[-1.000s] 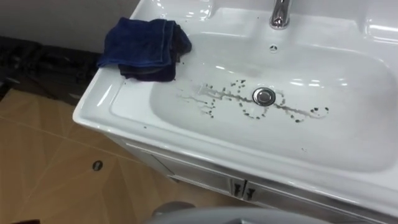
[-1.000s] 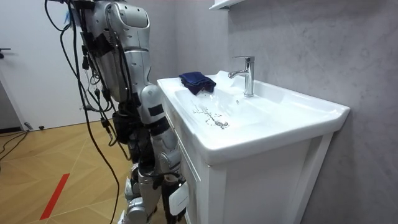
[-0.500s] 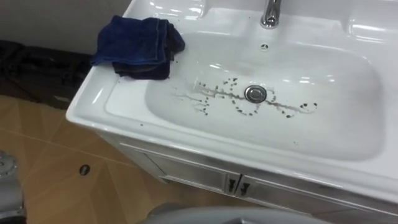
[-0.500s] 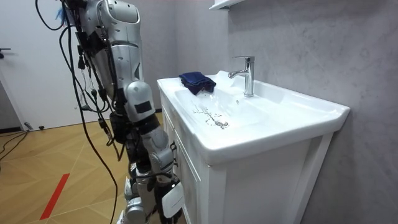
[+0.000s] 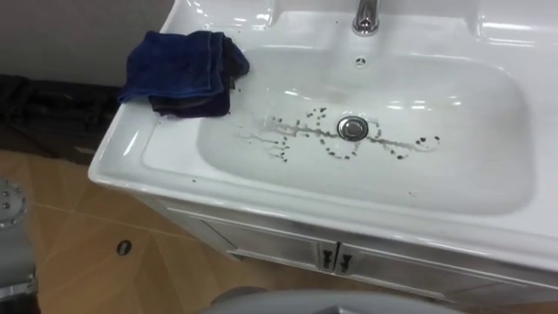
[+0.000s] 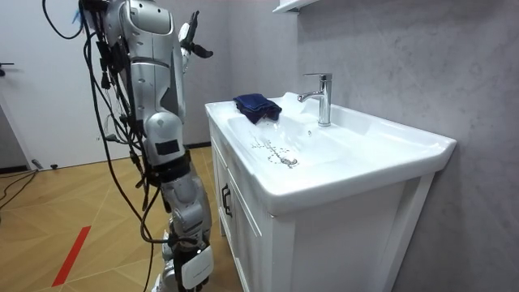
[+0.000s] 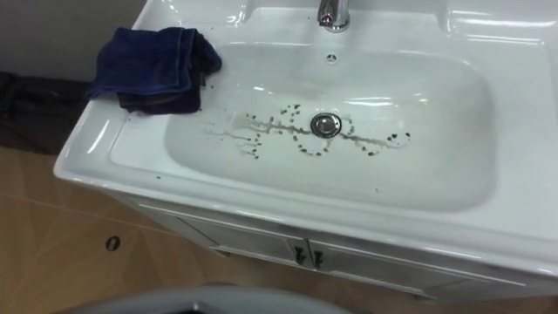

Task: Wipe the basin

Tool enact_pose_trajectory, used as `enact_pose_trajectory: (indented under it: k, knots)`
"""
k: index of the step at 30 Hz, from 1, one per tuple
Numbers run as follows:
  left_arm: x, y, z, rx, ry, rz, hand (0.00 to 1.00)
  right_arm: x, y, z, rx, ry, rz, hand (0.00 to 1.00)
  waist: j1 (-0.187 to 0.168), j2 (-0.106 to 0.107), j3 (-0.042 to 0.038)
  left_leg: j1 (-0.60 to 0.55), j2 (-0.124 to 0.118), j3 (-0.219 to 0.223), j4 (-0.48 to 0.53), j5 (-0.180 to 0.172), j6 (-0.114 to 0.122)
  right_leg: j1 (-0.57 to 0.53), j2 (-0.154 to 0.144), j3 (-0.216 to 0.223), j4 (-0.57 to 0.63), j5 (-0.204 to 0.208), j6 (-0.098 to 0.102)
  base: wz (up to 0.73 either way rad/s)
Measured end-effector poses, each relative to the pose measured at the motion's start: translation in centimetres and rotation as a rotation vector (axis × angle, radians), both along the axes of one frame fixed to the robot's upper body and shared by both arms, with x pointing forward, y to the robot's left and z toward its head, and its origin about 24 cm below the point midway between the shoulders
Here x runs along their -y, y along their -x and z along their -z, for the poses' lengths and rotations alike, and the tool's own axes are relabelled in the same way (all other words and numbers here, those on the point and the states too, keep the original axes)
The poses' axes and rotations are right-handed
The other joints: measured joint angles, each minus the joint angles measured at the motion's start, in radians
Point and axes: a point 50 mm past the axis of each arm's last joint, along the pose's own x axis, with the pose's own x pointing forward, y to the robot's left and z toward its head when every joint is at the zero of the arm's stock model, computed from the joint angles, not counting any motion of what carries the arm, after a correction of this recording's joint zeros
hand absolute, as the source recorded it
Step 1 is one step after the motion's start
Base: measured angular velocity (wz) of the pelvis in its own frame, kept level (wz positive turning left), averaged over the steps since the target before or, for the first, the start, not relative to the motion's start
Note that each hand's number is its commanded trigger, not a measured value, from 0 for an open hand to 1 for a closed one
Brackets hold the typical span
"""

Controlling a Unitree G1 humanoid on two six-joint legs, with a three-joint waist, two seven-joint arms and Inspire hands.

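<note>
Basin (image 5: 453,166) has dark specks (image 5: 281,150) by the drain (image 5: 352,127), not wiped yet. Left hand (image 6: 192,38) is up, fingers apart; next it should grab the blue cloth (image 5: 183,70).

room view | left hand (image 6: 191,39) now raised at shoulder height, fingers spread
</note>
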Motion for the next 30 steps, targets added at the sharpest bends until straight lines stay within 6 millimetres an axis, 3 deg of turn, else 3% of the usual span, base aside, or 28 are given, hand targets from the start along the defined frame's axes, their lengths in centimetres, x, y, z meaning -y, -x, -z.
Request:
enact_pose_trajectory:
  k: [8,12,16,17,20,30]
  knots:
    - [1.3,-0.7,0.5,-0.030,0.008,0.078,0.00,-0.3,0.0,0.1,0.000,-0.026,-0.008,0.00,-0.022,-0.034,0.0044,0.018,0.004,0.027,-0.018,0.000,0.000,-0.001,0.002,0.035,-0.003,0.000,0.000,-0.09]
    - [2.3,-1.3,1.1,-0.071,0.021,0.140,0.00,-0.4,-0.2,0.1,0.006,-0.030,-0.007,0.00,-0.044,-0.040,-0.0007,0.020,0.006,0.028,-0.022,0.000,0.000,-0.002,0.003,0.038,-0.001,0.000,0.000,-0.02]
    - [3.7,-2.1,3.1,-0.163,0.059,0.211,0.00,-0.9,-0.3,0.3,0.005,-0.042,-0.012,0.00,-0.068,-0.034,0.0003,0.027,0.007,0.028,-0.025,0.000,0.000,0.000,0.004,0.048,-0.001,0.001,-0.001,-0.02]
    - [3.9,-2.3,4.0,-0.210,0.075,0.228,0.00,-0.9,-0.4,0.3,0.006,-0.050,-0.012,0.00,-0.075,-0.038,0.0057,0.027,0.007,0.029,-0.025,0.000,0.000,0.000,0.005,0.053,-0.001,0.001,-0.001,-0.03]
    - [5.2,-2.7,5.6,-0.287,0.115,0.285,0.00,-1.2,-0.3,0.4,0.000,-0.063,-0.008,0.00,-0.090,-0.030,0.0062,0.027,0.007,0.032,-0.024,0.000,0.000,-0.002,0.005,0.063,-0.001,0.001,-0.001,-0.05]
    - [7.0,-3.2,6.4,-0.353,0.141,0.390,0.00,-1.2,-0.7,0.4,-0.003,-0.063,-0.009,0.00,-0.110,-0.030,0.0040,0.040,0.015,0.057,-0.033,0.001,-0.001,-0.006,0.012,0.088,-0.001,0.008,-0.005,-0.08]
